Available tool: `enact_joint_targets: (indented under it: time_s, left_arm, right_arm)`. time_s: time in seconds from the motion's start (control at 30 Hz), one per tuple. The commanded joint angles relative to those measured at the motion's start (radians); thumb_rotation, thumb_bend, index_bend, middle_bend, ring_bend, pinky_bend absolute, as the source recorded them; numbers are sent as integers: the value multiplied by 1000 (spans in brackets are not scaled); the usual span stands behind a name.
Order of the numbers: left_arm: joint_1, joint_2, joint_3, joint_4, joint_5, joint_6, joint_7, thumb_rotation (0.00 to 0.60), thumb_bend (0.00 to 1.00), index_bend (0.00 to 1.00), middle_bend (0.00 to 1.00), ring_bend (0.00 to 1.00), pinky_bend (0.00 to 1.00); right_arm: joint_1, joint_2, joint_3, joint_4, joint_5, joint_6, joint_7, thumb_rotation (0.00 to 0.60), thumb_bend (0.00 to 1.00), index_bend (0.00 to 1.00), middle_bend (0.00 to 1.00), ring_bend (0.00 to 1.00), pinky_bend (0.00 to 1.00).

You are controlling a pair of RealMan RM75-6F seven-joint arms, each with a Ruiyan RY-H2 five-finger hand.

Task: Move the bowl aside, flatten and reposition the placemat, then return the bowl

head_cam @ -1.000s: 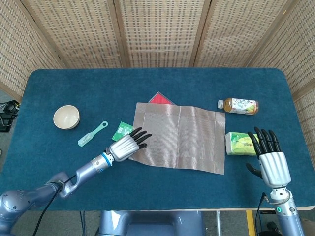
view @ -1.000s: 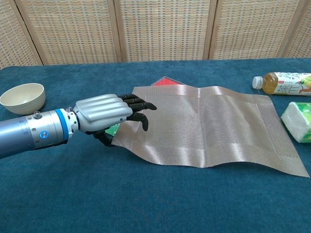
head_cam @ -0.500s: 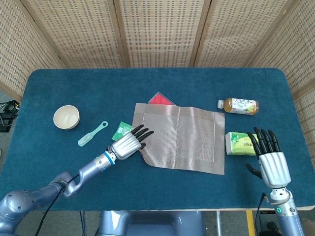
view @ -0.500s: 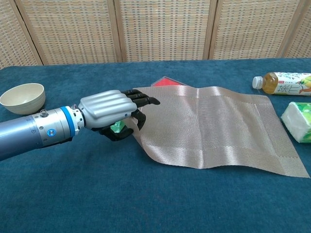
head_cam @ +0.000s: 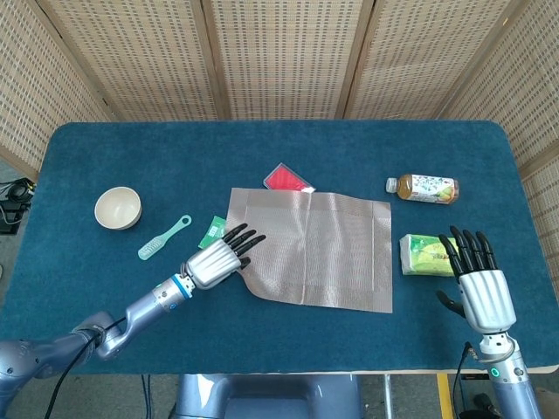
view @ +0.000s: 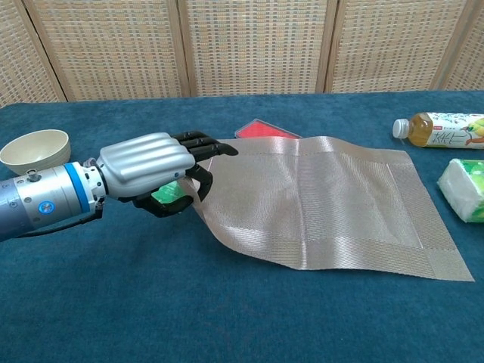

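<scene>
1. The left hand is gripping the left edge of the placemat; its dark fingers are lying over the top of the fabric while the thumb is curling underneath, so the mat's edge is pinched between them.
2. The placemat is lying on the blue surface near the middle, with its near-left corner lifting and curling up at the grip while the rest is resting in soft ripples.
3. The bowl is sitting upright well to the left of the mat, apart from it and from the hand.
4. A green packet is lying just under the left hand, partly hidden by the fingers in the chest view.
5. A red card is peeking out from beneath the mat's far edge.
6. A pale green brush is lying between the bowl and the packet.
7. The right hand is hovering at the near-right edge, fingers spread apart and holding nothing, just beside a tissue pack.
8. A bottle is lying on its side beyond the tissue pack.
</scene>
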Motion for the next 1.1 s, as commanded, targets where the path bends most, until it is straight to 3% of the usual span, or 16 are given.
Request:
enact_joint_targets:
  time_s: [0.03, 0.27, 0.47, 1.1]
  left_arm:
    - [23, 57, 26, -80, 12, 12, 58, 600, 569, 808, 0, 0, 0]
    - [88, 194, 104, -265, 49, 55, 147, 600, 569, 809, 0, 0, 0]
    - [113, 248, 148, -340, 84, 61, 140, 600, 570, 811, 0, 0, 0]
    - [187, 316, 201, -354, 136, 92, 158, 600, 571, 812, 0, 0, 0]
  right_arm:
    - [-1, 1, 0, -2, -1, 0, -2, 600, 0, 10, 0, 0, 0]
    - [-2, 1, -3, -8, -4, -3, -12, 600, 0, 13, 0, 0, 0]
    - [-2, 3, -2, -12, -4, -7, -13, 600, 0, 14, 0, 0, 0]
    - [-5, 11, -2, -24, -13, -3, -10, 600, 0, 14, 0, 0, 0]
